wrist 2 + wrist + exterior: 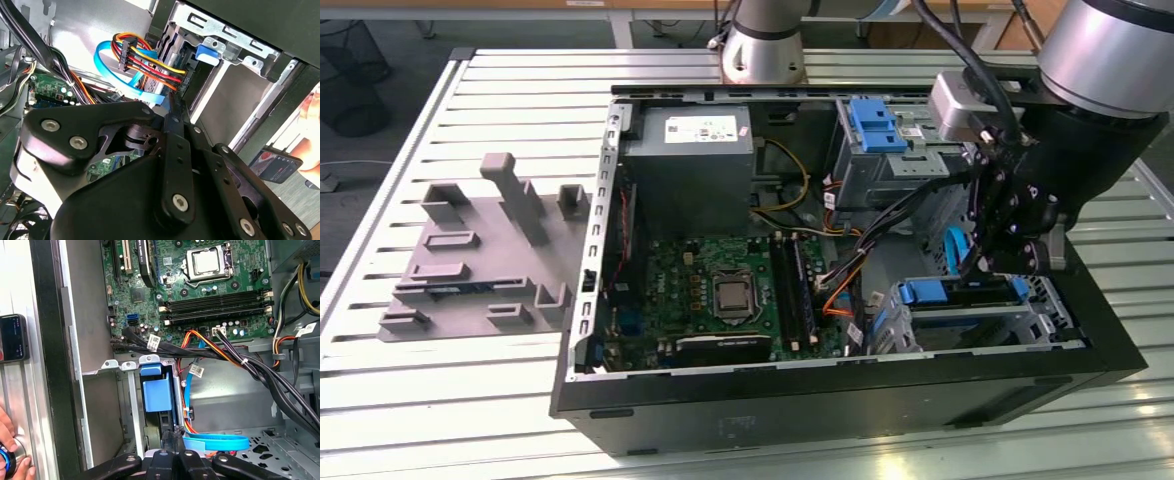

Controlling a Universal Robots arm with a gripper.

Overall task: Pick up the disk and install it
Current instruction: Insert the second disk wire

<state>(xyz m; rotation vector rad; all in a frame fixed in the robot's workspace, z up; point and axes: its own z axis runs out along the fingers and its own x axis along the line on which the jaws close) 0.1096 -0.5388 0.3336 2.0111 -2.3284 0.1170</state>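
The disk stands edge-on in the drive cage at the front corner of the open computer case, with its blue carrier frame showing. In the exterior view the same blue frame sits in the cage at that view's right. My gripper hangs just over the disk's near end with its fingers drawn together, and I see nothing between them. In the second wrist view the fingers point at the cage and its blue tab.
Black cable bundles, a coloured power lead and a blue data cable crowd the cage. A motherboard, a grey power supply and a second blue bracket fill the case. A hand and phone lie outside.
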